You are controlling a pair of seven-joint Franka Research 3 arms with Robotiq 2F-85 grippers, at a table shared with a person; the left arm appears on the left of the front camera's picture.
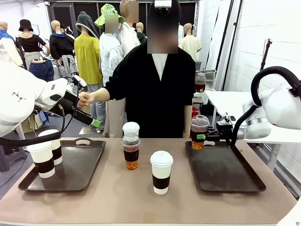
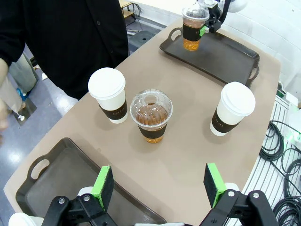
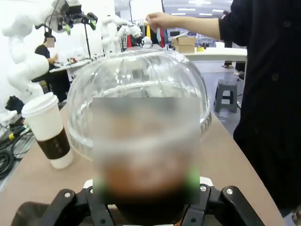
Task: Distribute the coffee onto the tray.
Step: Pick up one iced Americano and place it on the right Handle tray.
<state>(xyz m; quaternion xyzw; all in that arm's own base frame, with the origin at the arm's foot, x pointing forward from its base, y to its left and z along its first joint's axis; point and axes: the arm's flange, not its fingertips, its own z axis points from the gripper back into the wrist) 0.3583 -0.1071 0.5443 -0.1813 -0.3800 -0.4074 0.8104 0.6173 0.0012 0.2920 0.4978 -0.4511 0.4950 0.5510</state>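
Coffee is sitting in six cups around the two grippers; the right gripper [image 1: 203, 136] is clamping its fingers on a clear domed cup [image 1: 199, 131] of brown drink at the far corner of the right tray [image 1: 230, 174], though whether the cup is resting on it I cannot tell; the left gripper [image 1: 94, 121] is hanging wide open and holding nothing, raised above the left tray [image 1: 80, 169]; a person's hand [image 1: 86, 99] is held out well behind it; below that gripper, two white paper cups [image 1: 44, 160] with brown sleeves are standing on the left tray; beyond its open fingertips, on the bare table [image 2: 188, 155], a second clear cup [image 2: 151, 115] is standing just beside a white cup [image 2: 109, 94], with another white cup [image 2: 233, 108] standing apart.
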